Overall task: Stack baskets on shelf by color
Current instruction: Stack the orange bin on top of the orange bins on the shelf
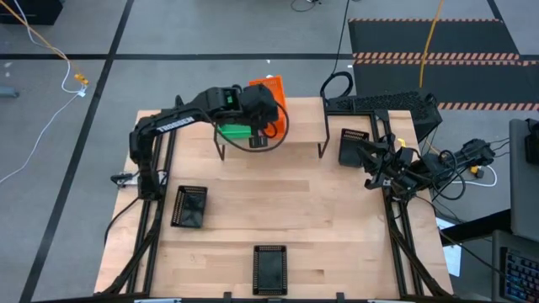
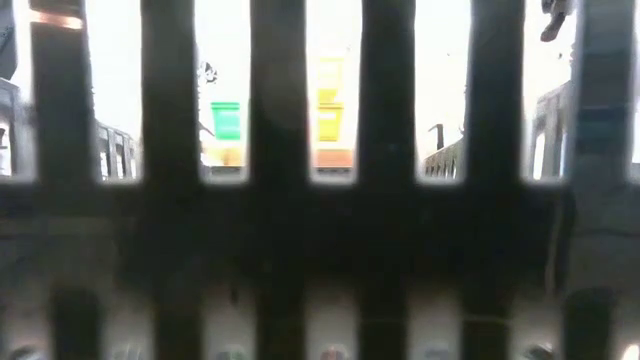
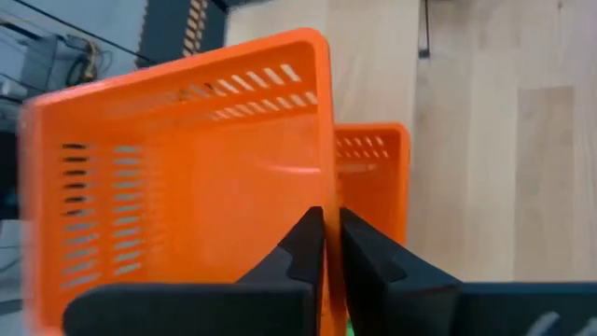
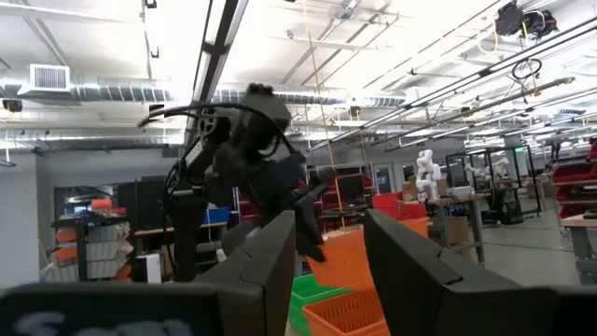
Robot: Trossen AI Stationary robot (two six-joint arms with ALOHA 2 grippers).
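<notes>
One tool [image 3: 331,245] (left) pinching orange basket [image 3: 187,177]

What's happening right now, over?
Left pincer shut on orange basket above shelf. Right pincer open, idle at table's right. Three black baskets unstacked.

orange basket [image 3: 187,177]: smooth perforated plastic | table [image 1: 278,210]: light matt wood

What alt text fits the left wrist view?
The left claw pinches the wall of an orange basket, held tilted above a second orange basket on the light wooden shelf.
</notes>
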